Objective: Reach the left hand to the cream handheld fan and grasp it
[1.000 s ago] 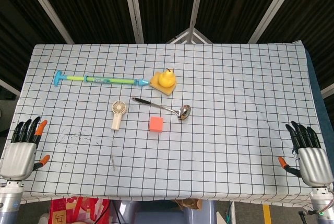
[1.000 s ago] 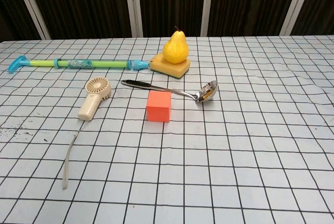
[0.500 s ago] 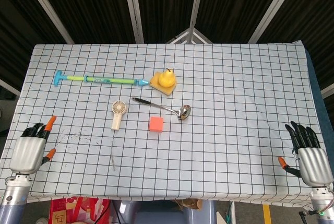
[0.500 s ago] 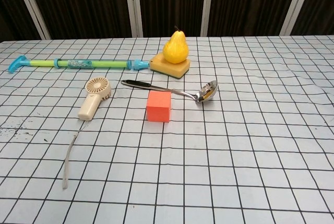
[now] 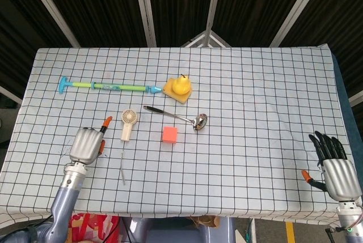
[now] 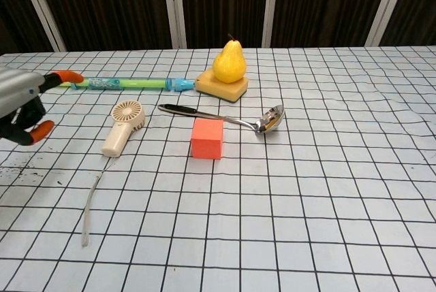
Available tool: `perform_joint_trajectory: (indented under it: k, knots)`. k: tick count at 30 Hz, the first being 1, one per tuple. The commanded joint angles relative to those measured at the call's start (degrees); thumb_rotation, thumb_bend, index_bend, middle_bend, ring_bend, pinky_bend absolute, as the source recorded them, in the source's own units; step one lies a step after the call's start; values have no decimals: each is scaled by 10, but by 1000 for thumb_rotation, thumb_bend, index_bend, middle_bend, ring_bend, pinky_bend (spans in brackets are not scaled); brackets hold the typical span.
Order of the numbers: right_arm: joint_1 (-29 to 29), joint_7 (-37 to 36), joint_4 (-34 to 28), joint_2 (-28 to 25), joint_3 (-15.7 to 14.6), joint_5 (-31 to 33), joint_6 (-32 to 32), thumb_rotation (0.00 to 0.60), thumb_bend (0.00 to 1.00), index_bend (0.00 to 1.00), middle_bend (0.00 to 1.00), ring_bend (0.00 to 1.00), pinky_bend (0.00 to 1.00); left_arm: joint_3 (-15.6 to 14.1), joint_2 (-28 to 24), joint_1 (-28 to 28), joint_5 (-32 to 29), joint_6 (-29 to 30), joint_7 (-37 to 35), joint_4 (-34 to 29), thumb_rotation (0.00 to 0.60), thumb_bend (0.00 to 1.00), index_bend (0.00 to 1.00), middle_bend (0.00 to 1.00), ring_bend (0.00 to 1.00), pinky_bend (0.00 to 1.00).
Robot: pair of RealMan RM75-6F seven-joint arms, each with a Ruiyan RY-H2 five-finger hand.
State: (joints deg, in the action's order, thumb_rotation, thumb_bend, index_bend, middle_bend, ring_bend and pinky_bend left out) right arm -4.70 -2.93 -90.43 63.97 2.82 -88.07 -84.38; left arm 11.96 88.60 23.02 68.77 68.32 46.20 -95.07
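The cream handheld fan point(image 5: 127, 124) lies flat on the checked tablecloth, round head away from me, handle toward me; in the chest view the fan point(image 6: 123, 126) sits left of centre, with a grey strap point(image 6: 90, 201) trailing from its handle. My left hand point(image 5: 88, 143) hovers left of the fan, apart from it, holding nothing; in the chest view the left hand point(image 6: 24, 106) shows at the left edge with fingers spread. My right hand point(image 5: 333, 166) stays at the table's near right corner, fingers spread, holding nothing.
An orange cube point(image 5: 169, 135) lies right of the fan. A steel ladle point(image 5: 178, 117), a yellow pear on a sponge point(image 5: 179, 87) and a long green-blue water pump point(image 5: 108, 86) lie beyond. The table edge point(image 5: 170, 213) runs near me.
My left hand has moved from the table's near left corner rightward and forward toward the fan, and now enters the chest view. The right hand and the objects have not moved.
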Motion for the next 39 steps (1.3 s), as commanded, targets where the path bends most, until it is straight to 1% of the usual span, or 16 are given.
perform_joint_trajectory:
  k: [1, 5, 11, 23, 39]
  knots:
    - [-2, 0, -1, -1, 1, 3, 5, 600, 279, 63, 0, 0, 0, 15, 36, 30, -39, -22, 28, 26, 600, 678, 144, 872, 644, 597]
    - [-7, 3, -4, -3, 3, 10, 14, 600, 278, 63, 0, 0, 0, 16, 66, 51, -73, -30, 43, 55, 600, 678, 153, 875, 646, 597]
    - [-10, 8, -9, -5, 5, 15, 20, 600, 279, 63, 0, 0, 0, 3, 83, 64, -82, -26, 39, 77, 600, 679, 160, 879, 648, 598]
    - [-8, 13, -9, -3, 3, 13, 15, 600, 279, 63, 0, 0, 0, -25, 87, 68, -84, -9, 29, 80, 600, 679, 168, 879, 648, 597]
    - [-9, 14, -9, -3, 4, 15, 16, 600, 279, 63, 0, 0, 0, -33, 101, 79, -100, -2, 13, 109, 600, 679, 168, 878, 648, 597]
